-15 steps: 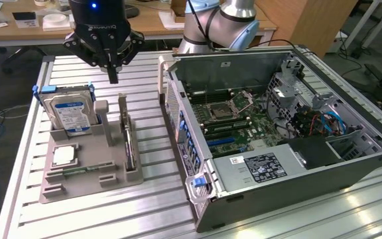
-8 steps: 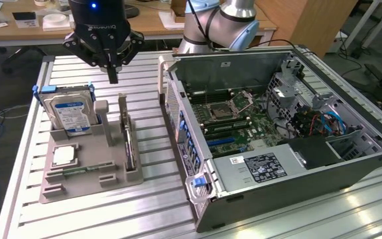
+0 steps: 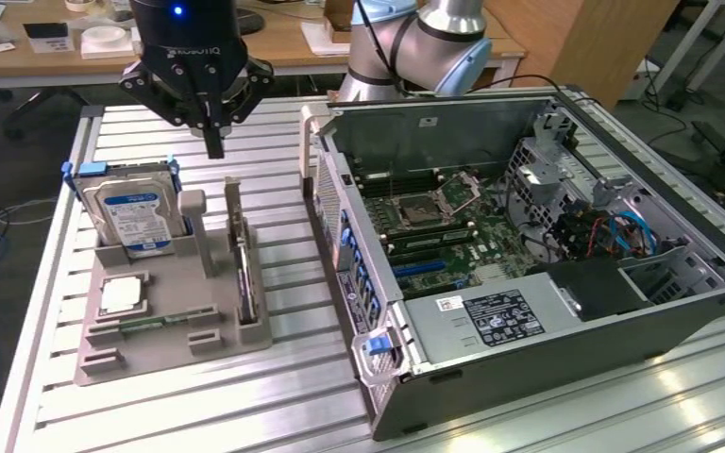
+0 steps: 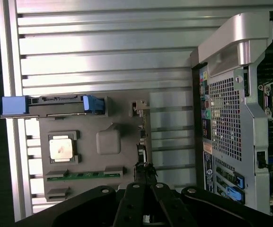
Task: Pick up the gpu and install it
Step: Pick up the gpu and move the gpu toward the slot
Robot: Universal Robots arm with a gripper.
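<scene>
The gpu (image 3: pixel 246 269) stands on its edge in a slot of the grey parts holder (image 3: pixel 174 330), on the side facing the computer case. In the wrist view the gpu (image 4: pixel 143 135) appears edge-on as a thin strip. My black gripper (image 3: pixel 215 142) hangs shut in the air above the gpu, holding nothing. Its fingertips (image 4: pixel 144 171) sit close together just over the gpu's edge in the wrist view.
A silver hard drive (image 3: pixel 136 212) with blue clips stands in the holder; a square CPU chip (image 3: pixel 124 294) and a green memory stick (image 4: pixel 86 175) lie there too. The open computer case (image 3: pixel 665 311), motherboard (image 3: pixel 451 226) exposed, lies on the exterior view's right of the slatted aluminium table (image 3: pixel 275 396).
</scene>
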